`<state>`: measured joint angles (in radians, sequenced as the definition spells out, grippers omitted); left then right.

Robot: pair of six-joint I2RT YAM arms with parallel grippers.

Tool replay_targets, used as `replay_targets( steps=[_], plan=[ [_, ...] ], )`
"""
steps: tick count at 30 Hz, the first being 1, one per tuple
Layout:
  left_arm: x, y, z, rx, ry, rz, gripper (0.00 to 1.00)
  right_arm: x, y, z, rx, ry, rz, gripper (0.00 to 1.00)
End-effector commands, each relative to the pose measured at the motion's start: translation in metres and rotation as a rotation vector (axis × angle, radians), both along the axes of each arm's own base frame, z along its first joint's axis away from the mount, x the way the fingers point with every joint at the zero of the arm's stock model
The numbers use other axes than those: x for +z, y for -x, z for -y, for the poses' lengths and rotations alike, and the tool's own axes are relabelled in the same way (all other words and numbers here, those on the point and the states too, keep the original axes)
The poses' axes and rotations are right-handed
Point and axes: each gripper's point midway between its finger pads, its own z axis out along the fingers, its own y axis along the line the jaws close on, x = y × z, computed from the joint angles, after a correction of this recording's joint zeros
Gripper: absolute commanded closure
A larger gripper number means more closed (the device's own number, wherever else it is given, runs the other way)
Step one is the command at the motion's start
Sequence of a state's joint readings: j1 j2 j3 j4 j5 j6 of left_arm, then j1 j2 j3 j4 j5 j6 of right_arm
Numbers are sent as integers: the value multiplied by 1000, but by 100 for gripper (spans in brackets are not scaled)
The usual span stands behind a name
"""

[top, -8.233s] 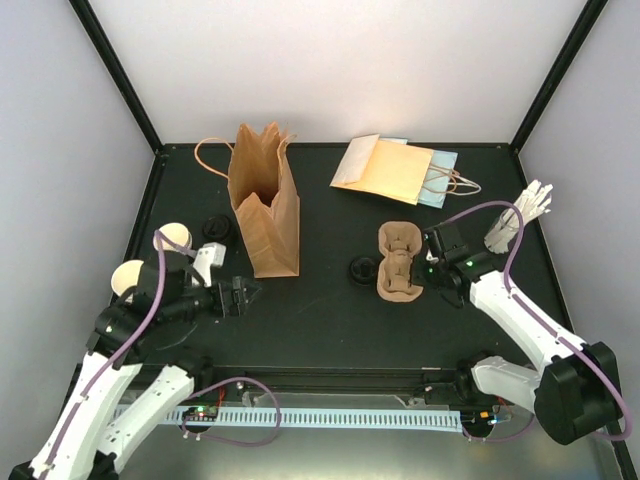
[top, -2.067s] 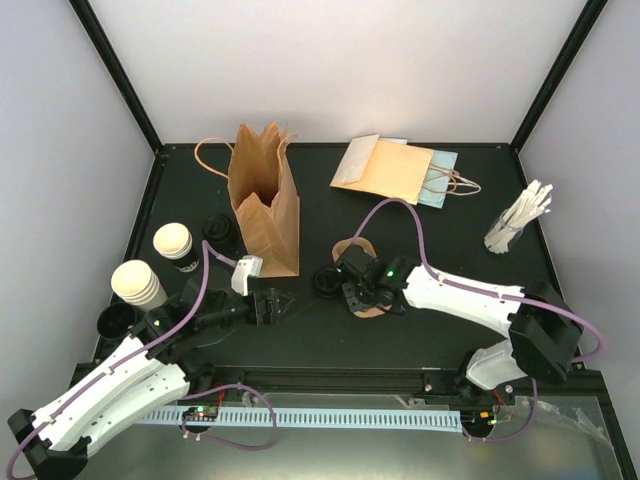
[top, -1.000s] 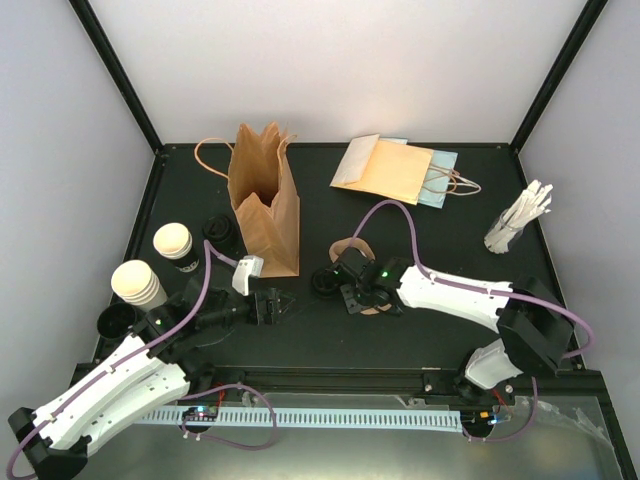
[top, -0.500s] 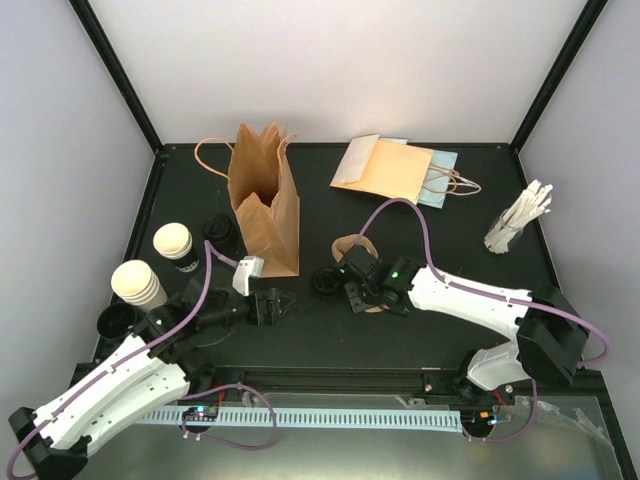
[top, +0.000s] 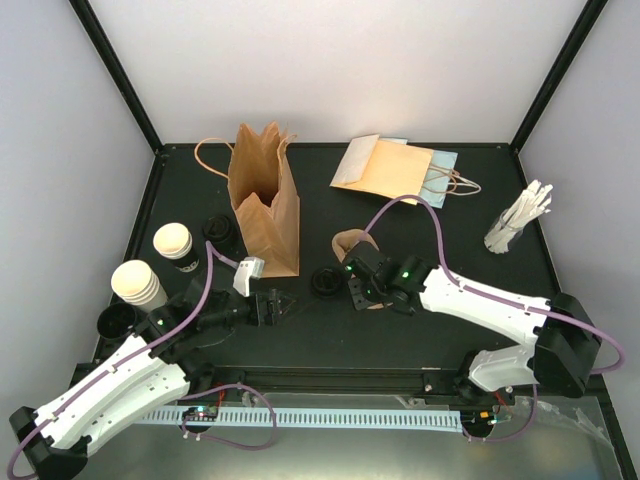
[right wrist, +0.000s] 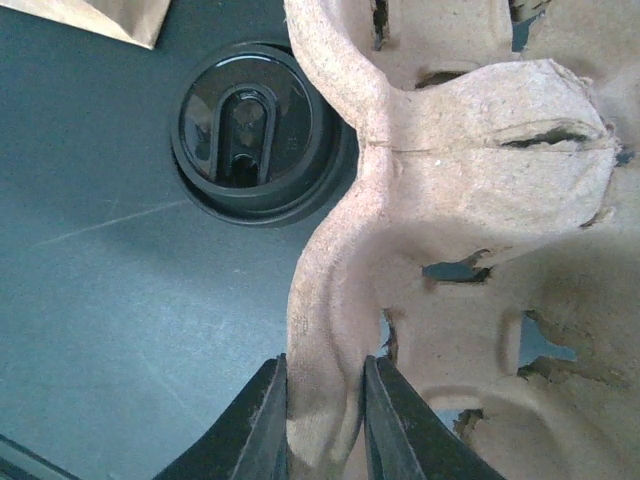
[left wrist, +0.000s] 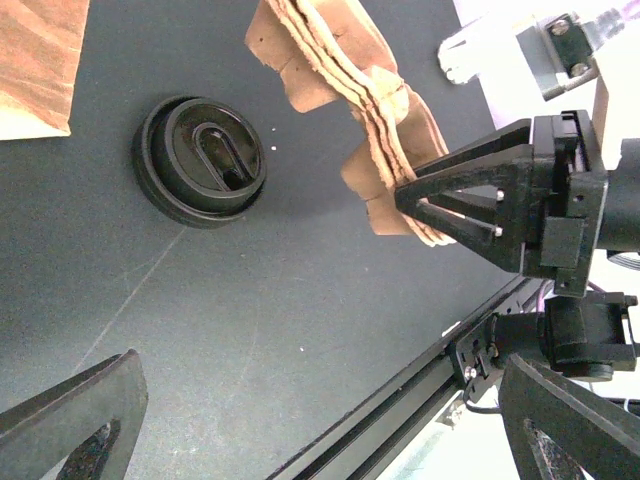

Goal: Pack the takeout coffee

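Observation:
Two takeout coffee cups stand at the left edge, one behind the other. My right gripper is shut on the rim of the brown pulp carrier, which tilts up off the table beside a black lid. My left gripper is open and holds nothing, low over bare table, pointing at that lid and the carrier. The right gripper also shows in the left wrist view, clamped on the carrier's edge.
An open brown paper bag stands at the back left. Flat paper bags lie at the back. A holder of white stirrers is at the right. More black lids lie by the bag and at the near left.
My right gripper has shifted a little right and back with the carrier, and the carrier's far end has lifted. The left arm has not moved.

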<state>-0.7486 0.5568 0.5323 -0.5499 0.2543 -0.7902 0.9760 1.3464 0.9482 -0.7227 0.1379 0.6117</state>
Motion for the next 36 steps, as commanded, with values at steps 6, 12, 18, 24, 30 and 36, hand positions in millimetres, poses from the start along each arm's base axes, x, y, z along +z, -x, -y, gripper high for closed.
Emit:
replay_targets(
  steps=[6, 12, 18, 24, 30, 36],
  plan=[
    [6, 1, 5, -11, 35, -2, 1, 23, -4, -6, -3, -85, 22, 76],
    [2, 3, 9, -23, 56, -20, 1, 8, -2, -1, -8, -50, 0, 77],
    [-7, 6, 28, -62, 155, -82, 1, 10, 4, -1, 3, -99, -4, 76],
    [-10, 7, 39, -83, 147, -95, 2, -2, 6, 4, -1, -71, -28, 76],
    [-10, 8, 41, -86, 143, -90, 2, 5, 6, 2, 7, -93, -18, 76],
    [-9, 8, 41, -84, 142, -83, 2, 8, 3, 2, -6, -105, -14, 76]
  ],
)
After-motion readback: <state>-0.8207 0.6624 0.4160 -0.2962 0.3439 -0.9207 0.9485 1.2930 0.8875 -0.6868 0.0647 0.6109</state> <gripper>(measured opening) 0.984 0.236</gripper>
